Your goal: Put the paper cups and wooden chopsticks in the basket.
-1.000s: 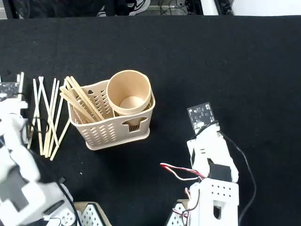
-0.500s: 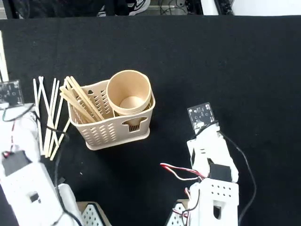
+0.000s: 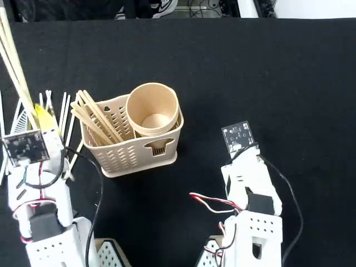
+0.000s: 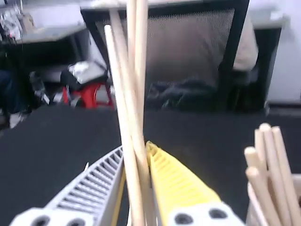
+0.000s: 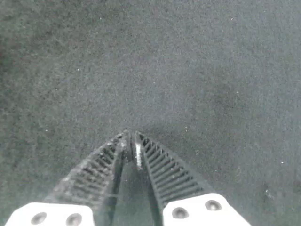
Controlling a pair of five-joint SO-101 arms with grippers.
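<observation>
— About four held chopsticks [image 4: 129,94] are pinched in the left gripper [image 4: 135,147]. Its jaws are nearly closed on the low end of the bundle, and the long ends rise toward the far left corner of the table [image 3: 250,67].

— Where is that gripper?

— Near the table's left edge, lifted off the surface. It is just beside the basket [image 3: 128,158], not over it.

— What is in the basket?

— It stands left of the table's middle. The cups [image 3: 152,108] are nested in the compartment toward the right edge. The stowed chopsticks [image 3: 94,117] lean in the compartment toward the left edge. Loose chopsticks [image 3: 67,114] lie between the basket and the left edge.

— Which step is in hand?

— In my judgement, carrying a picked bundle to the basket. The cups look done, so chopsticks are what remains.

— What does the next move call for?

— Moving the bundle across over the chopstick compartment. It should then be tipped so the lower ends enter first, clear of the leaning ones. The grip should open only once the ends are inside the rim. The long overhang could swing or snag.

— And the right gripper [image 5: 130,141]?

— Jaws together, holding nothing, over bare table nearer the right edge and well apart from the basket.

— What differs from a second ago?

— The left arm was then low at the left edge with its gripper down among the loose chopsticks. It has since come up and inward with the bundle, and fewer loose chopsticks show. The right arm, basket and cups are unchanged.
</observation>
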